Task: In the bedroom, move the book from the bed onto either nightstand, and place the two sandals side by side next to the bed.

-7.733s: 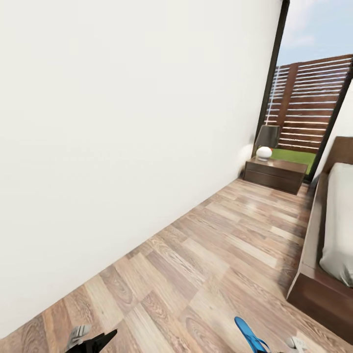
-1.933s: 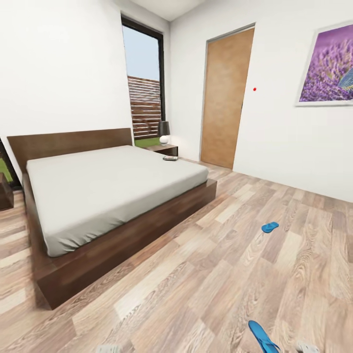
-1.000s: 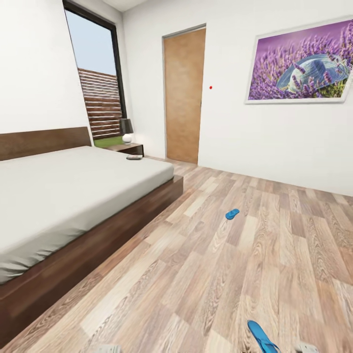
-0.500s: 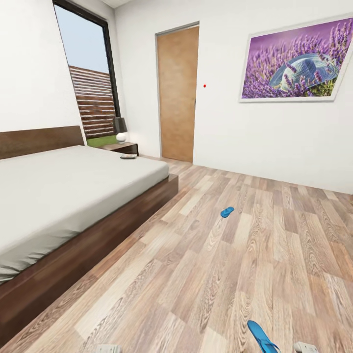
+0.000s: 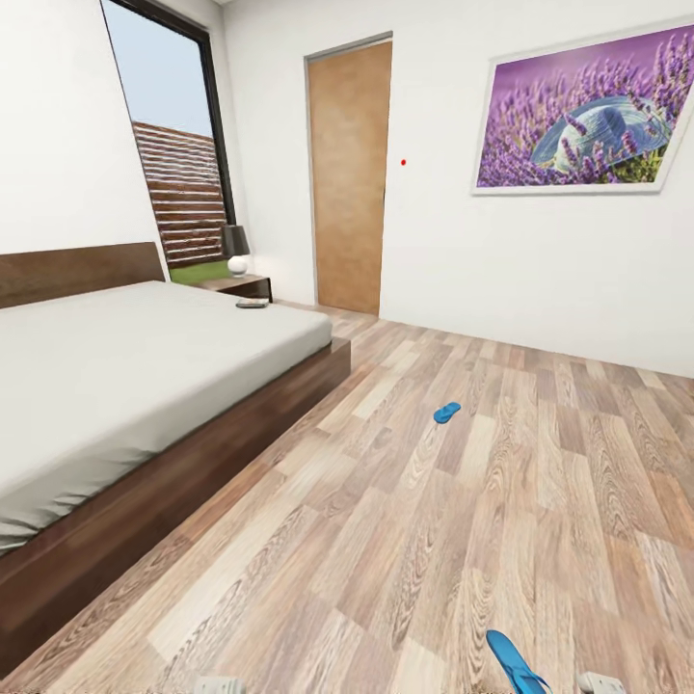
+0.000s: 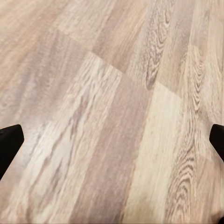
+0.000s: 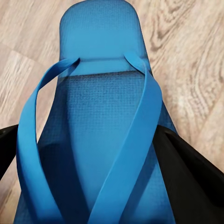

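One sandal [image 7: 105, 121] – pinched in the right tool [image 7: 100, 163] – runs lengthwise along its fingers.

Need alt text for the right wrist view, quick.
A bright blue sandal seen close up between the right gripper's dark fingers, its straps meeting at the toe end. Light wood floor lies behind it.
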`<state>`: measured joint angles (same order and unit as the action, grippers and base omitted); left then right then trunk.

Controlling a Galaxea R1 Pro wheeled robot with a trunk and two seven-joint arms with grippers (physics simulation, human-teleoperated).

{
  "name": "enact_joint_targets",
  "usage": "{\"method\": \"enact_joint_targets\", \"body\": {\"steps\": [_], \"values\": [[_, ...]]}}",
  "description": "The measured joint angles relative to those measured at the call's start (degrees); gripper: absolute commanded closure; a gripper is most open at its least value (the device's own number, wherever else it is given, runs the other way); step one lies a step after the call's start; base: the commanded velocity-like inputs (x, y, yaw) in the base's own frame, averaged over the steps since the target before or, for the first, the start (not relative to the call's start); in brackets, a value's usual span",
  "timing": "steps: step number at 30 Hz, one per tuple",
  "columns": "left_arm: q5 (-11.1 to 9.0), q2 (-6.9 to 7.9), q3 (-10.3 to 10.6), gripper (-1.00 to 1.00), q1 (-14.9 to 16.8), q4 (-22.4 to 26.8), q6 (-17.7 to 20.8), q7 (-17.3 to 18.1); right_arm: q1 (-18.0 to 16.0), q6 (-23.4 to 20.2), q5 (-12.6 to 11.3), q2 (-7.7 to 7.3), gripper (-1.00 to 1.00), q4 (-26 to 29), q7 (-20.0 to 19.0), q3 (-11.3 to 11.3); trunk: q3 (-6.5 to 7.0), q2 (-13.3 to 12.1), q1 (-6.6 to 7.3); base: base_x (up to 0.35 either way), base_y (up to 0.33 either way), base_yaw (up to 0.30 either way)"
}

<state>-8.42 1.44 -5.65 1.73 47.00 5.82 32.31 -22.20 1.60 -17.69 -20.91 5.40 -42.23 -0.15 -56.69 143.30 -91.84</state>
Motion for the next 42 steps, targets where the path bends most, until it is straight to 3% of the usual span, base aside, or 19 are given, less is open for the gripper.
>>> {"method": "enact_joint_targets", "body": {"steps": [20, 42], "values": [[0.0, -0.03, 0.0, -1.0, 0.0, 0.0, 0.0, 0.0, 0.0, 0.0, 0.0, 0.0, 1.0, 0.0, 0.0, 0.0, -1.74, 0.0, 0.0, 0.0, 0.0, -0.072], [0.0, -0.03, 0.0, -1.0, 0.0, 0.0, 0.0, 0.0, 0.0, 0.0, 0.0, 0.0, 1.0, -0.1, 0.0, 0.0, -2.17, 0.0, 0.0, 0.0, 0.0, -0.006]]}}
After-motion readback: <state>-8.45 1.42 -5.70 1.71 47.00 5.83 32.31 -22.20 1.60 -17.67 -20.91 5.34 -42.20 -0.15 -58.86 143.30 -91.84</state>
